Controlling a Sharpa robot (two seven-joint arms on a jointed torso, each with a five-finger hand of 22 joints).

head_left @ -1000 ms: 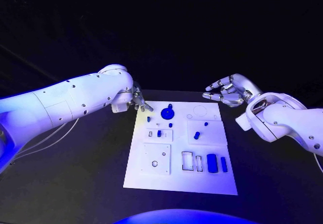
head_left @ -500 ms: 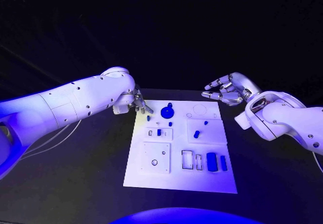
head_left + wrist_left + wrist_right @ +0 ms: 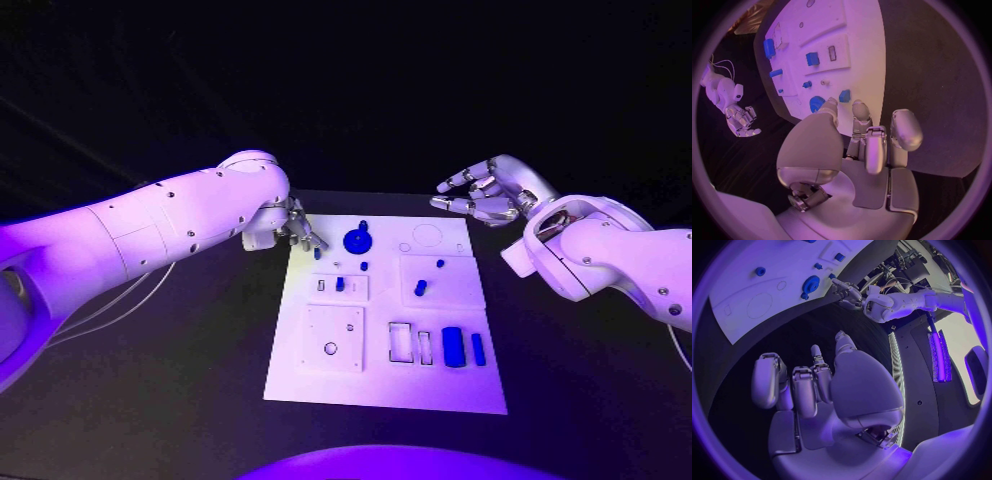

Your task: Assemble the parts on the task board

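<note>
The table (image 3: 159, 390) is black with a matte, bare surface. The task board (image 3: 433, 390), a white rectangular plate, lies flat at the table's centre, long side running away from the robot. Its edges are clear of the table's edges on all sides, with dark surface visible to the left, right and near side. In the left wrist view, the task board (image 3: 870, 55) sits directly on the table (image 3: 942, 90).
</note>
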